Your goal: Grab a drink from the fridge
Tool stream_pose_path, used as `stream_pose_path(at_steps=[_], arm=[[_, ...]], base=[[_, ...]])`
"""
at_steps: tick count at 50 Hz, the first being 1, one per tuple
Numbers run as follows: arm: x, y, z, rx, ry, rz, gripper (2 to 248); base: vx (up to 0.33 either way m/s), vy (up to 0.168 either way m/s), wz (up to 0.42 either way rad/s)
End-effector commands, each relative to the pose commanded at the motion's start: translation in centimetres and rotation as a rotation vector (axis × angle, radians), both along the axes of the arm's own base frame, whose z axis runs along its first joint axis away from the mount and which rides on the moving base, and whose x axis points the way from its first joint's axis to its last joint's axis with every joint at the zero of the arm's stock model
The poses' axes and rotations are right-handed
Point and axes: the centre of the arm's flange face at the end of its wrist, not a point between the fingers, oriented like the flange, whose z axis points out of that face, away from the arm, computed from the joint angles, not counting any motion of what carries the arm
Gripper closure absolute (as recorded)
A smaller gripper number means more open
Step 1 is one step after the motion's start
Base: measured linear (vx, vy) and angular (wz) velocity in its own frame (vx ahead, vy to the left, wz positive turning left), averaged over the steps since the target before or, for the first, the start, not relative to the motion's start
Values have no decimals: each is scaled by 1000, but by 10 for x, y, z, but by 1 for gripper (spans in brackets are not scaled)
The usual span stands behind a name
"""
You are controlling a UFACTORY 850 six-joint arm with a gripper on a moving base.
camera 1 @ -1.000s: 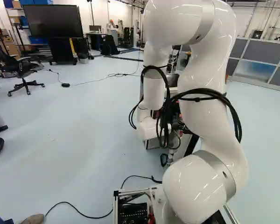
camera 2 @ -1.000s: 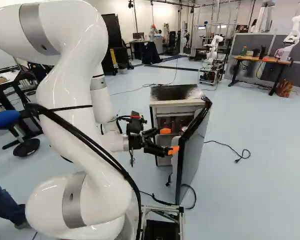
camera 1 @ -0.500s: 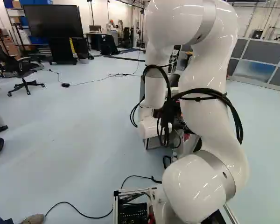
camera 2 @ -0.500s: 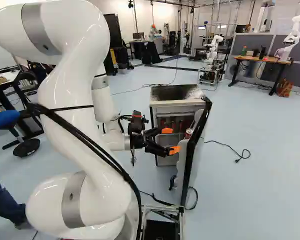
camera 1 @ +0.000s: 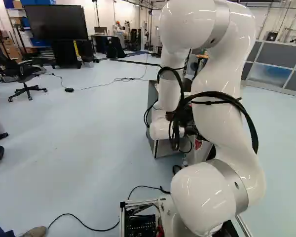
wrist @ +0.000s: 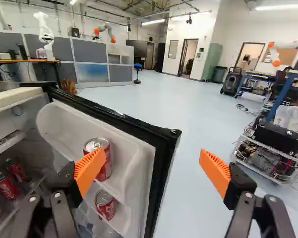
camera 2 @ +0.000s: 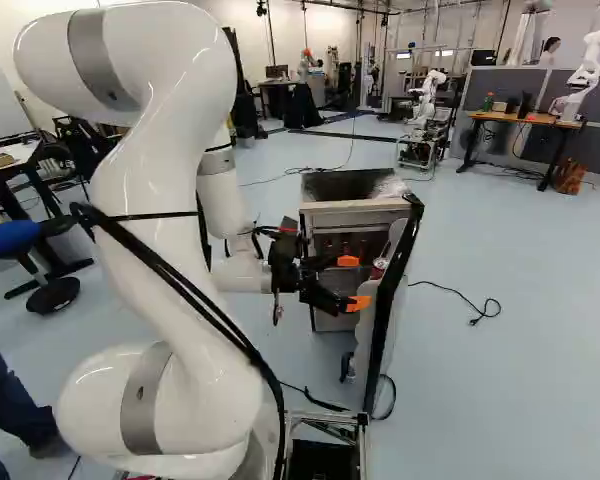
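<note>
Holds claw wide open, gripping nothing, near cans on open fridge door. Stands over pale blue floor, with grey partitions beyond.

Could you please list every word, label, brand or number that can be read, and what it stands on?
No text reads clearly enough to quote.
Upper red can in the fridge door: pale lettering, too blurred.
Lower red can there: pale lettering, too small.
Red cans inside the fridge: pale lettering, too blurred.
</note>
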Motion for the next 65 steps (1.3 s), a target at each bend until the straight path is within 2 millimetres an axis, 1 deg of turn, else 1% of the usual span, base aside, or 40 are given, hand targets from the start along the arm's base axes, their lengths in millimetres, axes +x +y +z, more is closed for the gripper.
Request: stream_pose_path(at_steps=[15,25,65], arm=[[15,-23,1,2,-35,-94,3],[27,-41,2,3,-60,-153,3],[56,-134,4,-9,-157,-392,3]], base=[[0,0,0],[0,0,0],[0,0,0]])
